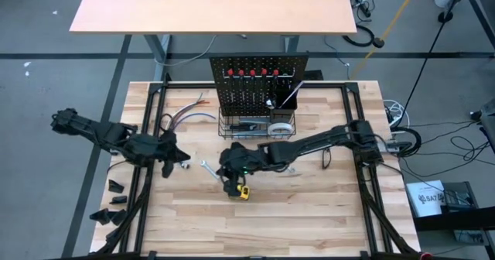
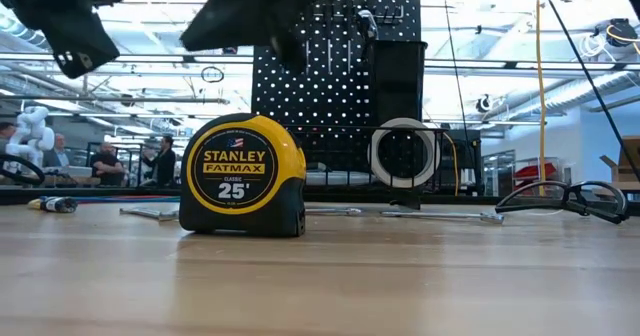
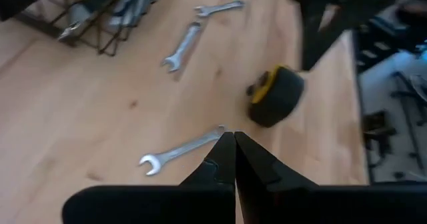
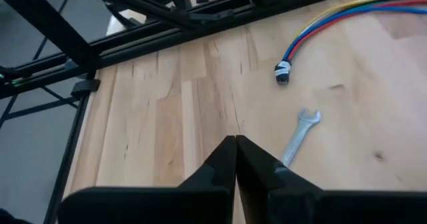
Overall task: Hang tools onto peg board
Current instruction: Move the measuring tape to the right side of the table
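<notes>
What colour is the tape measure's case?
Yellow with black trim and a black label; the tape measure shows best in the low view, standing on the table.

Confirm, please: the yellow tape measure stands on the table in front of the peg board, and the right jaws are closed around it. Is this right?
Not quite. The yellow tape measure does stand on the table in front of the peg board, but the right gripper holds nothing: the right wrist view shows its jaws shut on empty air above bare wood, and the low view shows the tape measure standing free.
</notes>
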